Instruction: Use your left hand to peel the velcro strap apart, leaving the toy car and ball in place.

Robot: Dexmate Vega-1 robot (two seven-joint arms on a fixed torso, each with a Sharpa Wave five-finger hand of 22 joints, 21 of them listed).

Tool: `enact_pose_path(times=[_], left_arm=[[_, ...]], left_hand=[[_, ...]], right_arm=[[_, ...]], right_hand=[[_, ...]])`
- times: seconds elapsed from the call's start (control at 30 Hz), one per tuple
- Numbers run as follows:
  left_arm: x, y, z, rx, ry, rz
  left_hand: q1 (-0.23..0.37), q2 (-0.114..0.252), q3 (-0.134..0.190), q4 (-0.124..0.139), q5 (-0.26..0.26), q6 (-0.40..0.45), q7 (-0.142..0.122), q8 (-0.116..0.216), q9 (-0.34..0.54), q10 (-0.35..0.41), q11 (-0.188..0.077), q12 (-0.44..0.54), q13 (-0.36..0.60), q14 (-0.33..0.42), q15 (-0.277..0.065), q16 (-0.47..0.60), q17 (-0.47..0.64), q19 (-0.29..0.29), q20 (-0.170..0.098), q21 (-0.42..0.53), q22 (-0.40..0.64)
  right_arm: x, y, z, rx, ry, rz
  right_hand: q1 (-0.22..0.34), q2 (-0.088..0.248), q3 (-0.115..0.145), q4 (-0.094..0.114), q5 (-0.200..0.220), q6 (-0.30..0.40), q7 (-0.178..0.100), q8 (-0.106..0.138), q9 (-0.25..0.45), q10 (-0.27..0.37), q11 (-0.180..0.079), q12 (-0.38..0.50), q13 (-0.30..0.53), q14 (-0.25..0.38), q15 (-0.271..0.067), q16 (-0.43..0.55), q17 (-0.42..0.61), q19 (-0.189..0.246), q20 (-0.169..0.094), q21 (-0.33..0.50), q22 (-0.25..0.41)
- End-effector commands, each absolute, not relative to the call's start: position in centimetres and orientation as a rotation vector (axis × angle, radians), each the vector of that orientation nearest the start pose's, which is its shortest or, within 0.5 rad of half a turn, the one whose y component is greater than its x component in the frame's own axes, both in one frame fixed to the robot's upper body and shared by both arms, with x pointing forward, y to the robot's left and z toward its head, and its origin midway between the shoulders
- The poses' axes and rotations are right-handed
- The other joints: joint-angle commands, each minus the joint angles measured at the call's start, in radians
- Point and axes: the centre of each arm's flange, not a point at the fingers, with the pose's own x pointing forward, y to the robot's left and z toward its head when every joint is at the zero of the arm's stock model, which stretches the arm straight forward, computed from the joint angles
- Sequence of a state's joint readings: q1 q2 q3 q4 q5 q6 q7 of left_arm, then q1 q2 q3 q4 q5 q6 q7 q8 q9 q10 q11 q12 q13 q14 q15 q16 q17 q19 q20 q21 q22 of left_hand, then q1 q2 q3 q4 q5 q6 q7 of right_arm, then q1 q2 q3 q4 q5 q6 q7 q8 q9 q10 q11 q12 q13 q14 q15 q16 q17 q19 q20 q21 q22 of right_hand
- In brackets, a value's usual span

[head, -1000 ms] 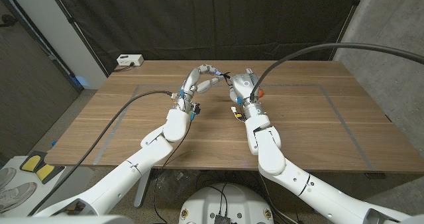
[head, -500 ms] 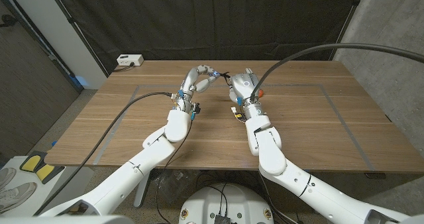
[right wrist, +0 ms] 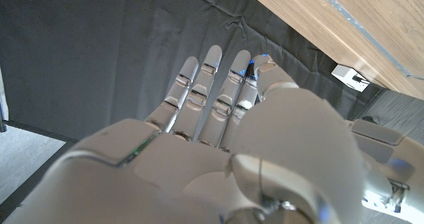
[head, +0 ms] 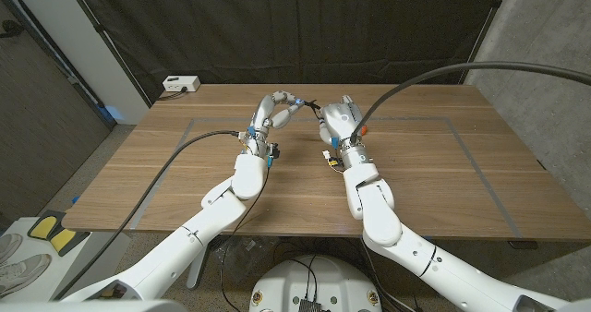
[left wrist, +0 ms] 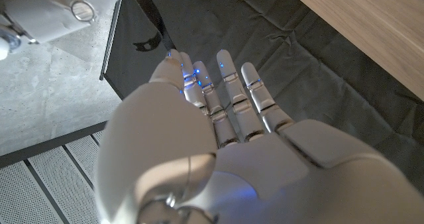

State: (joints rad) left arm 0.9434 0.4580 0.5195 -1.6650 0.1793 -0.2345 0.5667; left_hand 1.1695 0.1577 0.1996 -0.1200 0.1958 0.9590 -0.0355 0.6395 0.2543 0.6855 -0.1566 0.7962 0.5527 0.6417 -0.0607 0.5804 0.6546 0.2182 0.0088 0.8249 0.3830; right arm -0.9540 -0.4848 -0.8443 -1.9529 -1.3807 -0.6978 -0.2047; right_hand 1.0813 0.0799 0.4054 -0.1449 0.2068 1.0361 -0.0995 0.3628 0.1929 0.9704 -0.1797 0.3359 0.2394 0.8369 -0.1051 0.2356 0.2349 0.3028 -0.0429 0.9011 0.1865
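Both hands hang raised over the far middle of the table (head: pixel 416 174). A thin black velcro strap (head: pixel 312 103) spans the short gap between them. My left hand (head: pixel 275 111) pinches one end at its fingertips; in the left wrist view the strap (left wrist: pixel 154 26) runs from my left hand (left wrist: pixel 218 118) toward the right hand (left wrist: pixel 46 15). My right hand (head: pixel 338 118) holds the other end, with its fingers nearly straight in the right wrist view (right wrist: pixel 218 118). A small orange bit (head: pixel 367 127) shows beside the right hand; I cannot tell what it is.
A white box (head: pixel 180 84) with a cable sits at the table's far left corner and also appears in the right wrist view (right wrist: pixel 349 77). Taped lines mark a rectangle on the wood. A dark curtain hangs behind the table.
My left hand's fingers have drawn in and back to the left, a little away from the right hand. The right hand has barely moved.
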Motion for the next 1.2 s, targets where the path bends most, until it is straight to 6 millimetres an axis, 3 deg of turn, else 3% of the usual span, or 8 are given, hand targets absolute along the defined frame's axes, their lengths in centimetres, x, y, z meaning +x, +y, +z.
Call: enact_pose_path(times=[0.03, 0.43, 1.03, 1.2], left_arm=[[55.6, 15.0, 0.2, 0.456, -1.003, 0.038], [55.8, 13.9, 0.5, 0.374, -0.967, -0.079], [55.8, 12.8, 0.8, 0.359, -0.958, -0.140], [56.0, 12.8, 0.7, 0.356, -0.949, -0.141]], left_hand=[[0.033, 0.031, 0.021, 0.010, -0.001, -0.014, 0.022, -0.007, 0.015, -0.022, 0.006, 0.018, 0.029, -0.024, -0.134, 0.001, 0.016, -0.018, 0.007, 0.010, 0.008], [0.045, 0.030, 0.033, 0.013, -0.001, -0.006, 0.049, 0.002, 0.033, -0.031, 0.017, 0.055, 0.070, -0.033, -0.132, 0.008, 0.044, -0.033, 0.003, 0.032, 0.014], [0.058, 0.023, 0.047, 0.014, -0.008, 0.003, 0.055, 0.015, 0.058, -0.042, 0.029, 0.097, 0.119, -0.046, -0.127, 0.007, 0.068, -0.062, -0.005, 0.062, 0.024], [0.061, 0.022, 0.052, 0.014, -0.009, 0.008, 0.060, 0.019, 0.063, -0.043, 0.029, 0.104, 0.126, -0.046, -0.127, 0.002, 0.067, -0.070, -0.007, 0.069, 0.026]], right_arm=[[48.4, -8.3, -2.0, -1.389, -0.994, -0.471], [49.2, -10.1, -2.0, -0.954, -1.040, -0.239], [51.3, -12.9, -2.8, -0.515, -1.033, -0.261], [52.0, -13.4, -2.9, -0.370, -1.035, -0.218]], right_hand=[[0.007, 0.009, 0.000, -0.005, 0.005, 0.075, -0.001, 0.004, 0.004, 0.006, -0.007, -0.007, 0.005, 0.011, -0.135, -0.003, 0.004, 0.000, -0.054, 0.007, 0.002], [0.011, 0.004, -0.018, -0.005, 0.006, 0.067, -0.017, -0.002, 0.010, 0.001, -0.010, -0.011, 0.008, 0.013, -0.136, 0.005, 0.015, -0.020, -0.074, 0.006, 0.004], [0.016, 0.026, -0.060, 0.006, 0.011, 0.053, -0.033, 0.002, 0.042, -0.001, -0.009, -0.008, 0.022, 0.025, -0.137, 0.035, 0.053, -0.079, -0.086, 0.002, 0.012], [0.018, 0.031, -0.080, 0.009, 0.014, 0.049, -0.044, 0.000, 0.054, -0.039, -0.007, -0.020, 0.030, -0.004, -0.136, 0.030, 0.064, -0.092, -0.089, 0.007, 0.015]])
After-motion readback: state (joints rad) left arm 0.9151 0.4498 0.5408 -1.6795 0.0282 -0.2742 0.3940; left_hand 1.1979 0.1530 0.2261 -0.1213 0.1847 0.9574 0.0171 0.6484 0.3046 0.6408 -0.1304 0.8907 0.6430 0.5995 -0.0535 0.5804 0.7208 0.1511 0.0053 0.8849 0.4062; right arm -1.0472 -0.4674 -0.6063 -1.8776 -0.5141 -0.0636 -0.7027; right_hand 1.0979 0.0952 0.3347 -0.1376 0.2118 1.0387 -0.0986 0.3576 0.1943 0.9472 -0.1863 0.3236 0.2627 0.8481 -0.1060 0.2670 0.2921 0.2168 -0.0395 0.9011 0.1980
